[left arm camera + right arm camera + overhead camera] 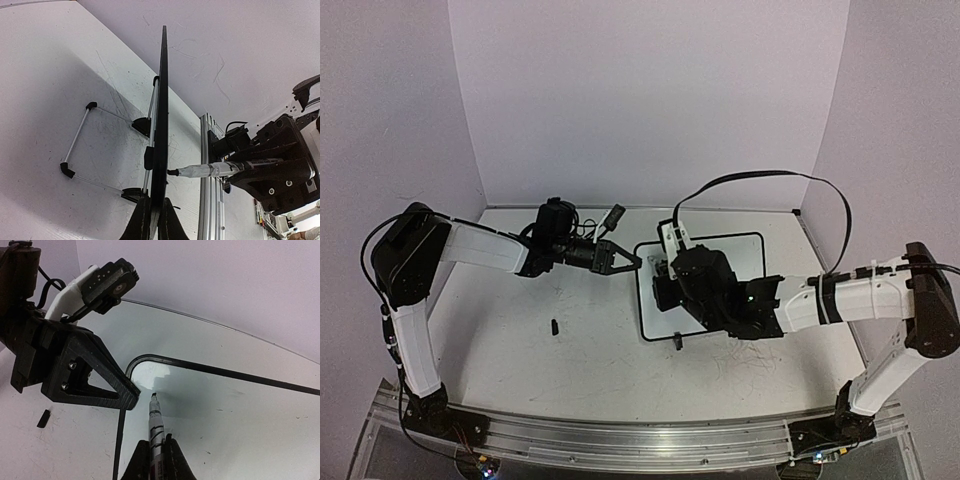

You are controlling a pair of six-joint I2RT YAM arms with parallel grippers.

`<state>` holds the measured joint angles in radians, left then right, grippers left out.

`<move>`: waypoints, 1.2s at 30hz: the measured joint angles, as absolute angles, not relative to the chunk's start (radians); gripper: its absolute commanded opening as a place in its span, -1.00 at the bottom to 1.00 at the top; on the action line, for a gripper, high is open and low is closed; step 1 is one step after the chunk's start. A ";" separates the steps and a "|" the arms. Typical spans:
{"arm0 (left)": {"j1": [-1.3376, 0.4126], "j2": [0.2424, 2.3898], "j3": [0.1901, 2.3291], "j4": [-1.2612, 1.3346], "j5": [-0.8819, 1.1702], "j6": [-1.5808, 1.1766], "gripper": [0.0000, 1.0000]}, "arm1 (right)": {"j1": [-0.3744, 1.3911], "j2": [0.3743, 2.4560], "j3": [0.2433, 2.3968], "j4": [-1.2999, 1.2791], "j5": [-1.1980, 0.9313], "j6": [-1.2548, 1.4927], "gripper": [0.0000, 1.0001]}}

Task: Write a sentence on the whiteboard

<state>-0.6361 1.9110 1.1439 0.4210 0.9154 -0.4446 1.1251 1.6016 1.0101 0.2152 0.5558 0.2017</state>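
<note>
While edgewise in the left pincer [154, 207], whiteboard [162, 125] near marker [200, 171].

White, scuffed tabletop [500, 360], with faint pen marks [750, 362] at near right. Standing on it: the whiteboard [745, 255] on its wire stand [77, 145]. Well apart to the left lies a small black cap [554, 327].
</note>
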 measured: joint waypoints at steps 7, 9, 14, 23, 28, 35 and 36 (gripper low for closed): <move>-0.636 1.911 1.144 0.421 0.915 -0.445 -1.00 | 1.122 1.605 1.017 0.225 0.553 0.199 -1.00; -0.636 1.911 1.144 0.421 0.915 -0.445 -1.00 | 1.122 1.605 1.017 0.224 0.553 0.199 -1.00; -0.636 1.911 1.144 0.421 0.915 -0.445 -1.00 | 1.121 1.616 1.017 0.225 0.553 0.199 -1.00; -0.636 1.911 1.144 0.420 0.913 -0.445 -1.00 | 1.120 1.629 1.017 0.231 0.553 0.204 -1.00; -0.636 1.911 1.144 0.420 0.913 -0.445 -1.00 | 1.120 1.629 1.017 0.231 0.553 0.212 -1.00; -0.636 1.911 1.144 0.420 0.913 -0.445 -1.00 | 1.119 1.629 1.017 0.229 0.548 0.224 -1.00; -0.636 1.911 1.144 0.420 0.913 -0.445 -1.00 | 1.120 1.629 1.017 0.229 0.546 0.226 -1.00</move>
<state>-0.6361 1.9110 1.1439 0.4202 0.9131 -0.4450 1.1198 1.6287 1.0172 0.2285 0.5460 0.2264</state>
